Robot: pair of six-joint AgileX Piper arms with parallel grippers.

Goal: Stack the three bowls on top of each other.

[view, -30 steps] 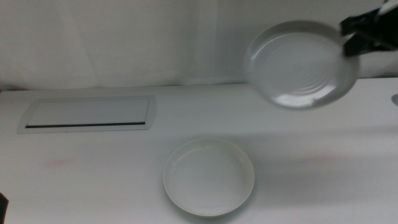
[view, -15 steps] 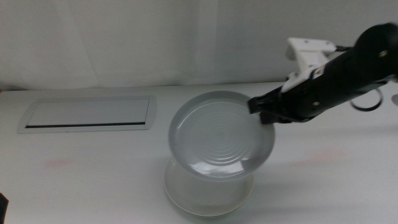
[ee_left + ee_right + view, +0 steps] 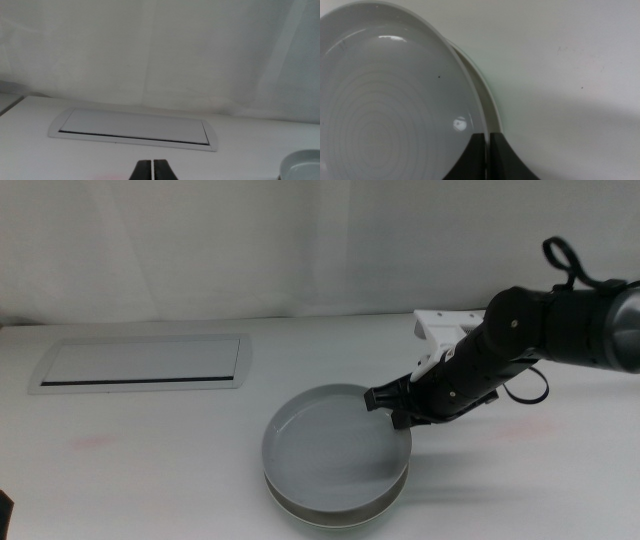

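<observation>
On the white table (image 3: 150,470), the right gripper (image 3: 392,408) pinches the grey bowl (image 3: 335,455).

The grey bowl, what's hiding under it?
Another bowl, whitish; only its rim peeks out under the grey bowl, which the right gripper holds. Its inside is covered.

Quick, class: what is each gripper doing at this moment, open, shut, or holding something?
Left gripper: shut, empty, waiting away from the bowls.
Right gripper: shut on the grey bowl's rim, over the white bowl.
</observation>
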